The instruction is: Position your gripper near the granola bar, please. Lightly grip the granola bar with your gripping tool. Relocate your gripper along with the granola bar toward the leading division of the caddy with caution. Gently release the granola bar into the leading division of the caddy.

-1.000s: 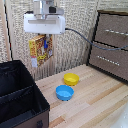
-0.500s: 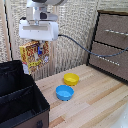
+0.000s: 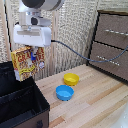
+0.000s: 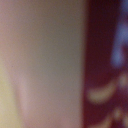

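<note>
One arm, one carton, one caddy, two bowls, one cabinet.

A single robot arm [image 3: 37,10] is in the room, ending in one gripper [image 3: 31,51], whose jaws carry the only granola bar [image 3: 27,62], one flat carton. One black caddy [image 3: 20,102] sits at the worktop's [image 3: 95,105] near corner on the exterior view's left; two compartments can be counted in it, split by one divider. Two bowls stand toward the middle of the worktop: one yellow bowl [image 3: 71,79] and one blue bowl [image 3: 65,92]. One brown drawer cabinet [image 3: 112,42] stands by the far edge on the exterior view's right, showing two drawer fronts. One dark cable [image 3: 75,52] trails from the arm. The wrist view is one blur; nothing countable there.
</note>
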